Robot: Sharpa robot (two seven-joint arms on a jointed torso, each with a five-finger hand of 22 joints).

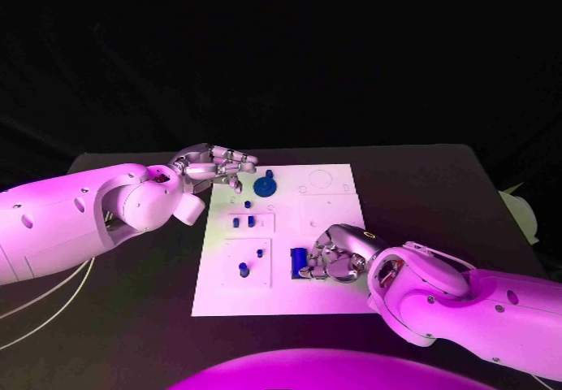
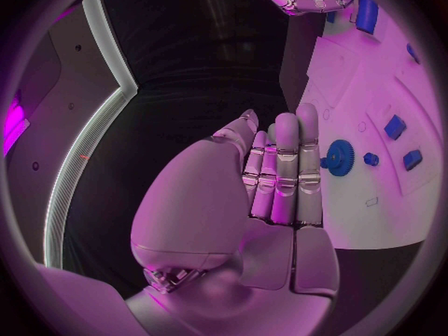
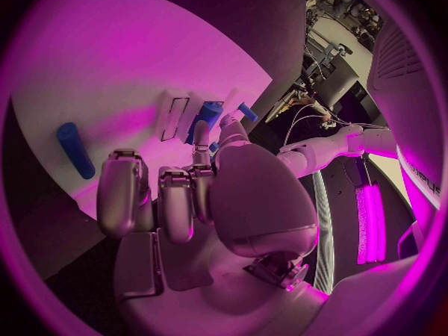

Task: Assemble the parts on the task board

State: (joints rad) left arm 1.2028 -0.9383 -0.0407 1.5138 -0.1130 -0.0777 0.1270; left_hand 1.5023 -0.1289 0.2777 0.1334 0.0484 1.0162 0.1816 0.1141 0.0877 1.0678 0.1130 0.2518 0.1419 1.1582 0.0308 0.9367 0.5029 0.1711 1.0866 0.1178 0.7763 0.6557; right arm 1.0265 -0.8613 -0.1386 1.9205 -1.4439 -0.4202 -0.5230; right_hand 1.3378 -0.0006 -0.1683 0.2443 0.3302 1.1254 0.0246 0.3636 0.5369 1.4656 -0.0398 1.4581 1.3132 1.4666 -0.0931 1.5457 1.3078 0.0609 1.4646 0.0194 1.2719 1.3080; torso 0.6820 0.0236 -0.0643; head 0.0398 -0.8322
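The white task board [image 1: 322, 207] lies in the middle of the black table. A blue gear [image 1: 265, 187] stands near its far left corner, and my left hand [image 1: 217, 166] hovers just left of it. In the left wrist view that hand [image 2: 280, 179] has straight fingers and holds nothing, with the gear [image 2: 339, 157] just beyond the fingertips. My right hand [image 1: 331, 256] hovers over the board's near right part with its fingers curled and nothing in them. A blue cylinder [image 1: 300, 260] lies beside it, apart from the fingers [image 3: 122, 194] in the right wrist view [image 3: 75, 149].
Small blue parts stand in the board's left recesses [image 1: 243, 221], and one more sits nearer me [image 1: 244, 268]. The board's far right part shows only pale outlines [image 1: 322, 183]. Bare black table surrounds the board on all sides.
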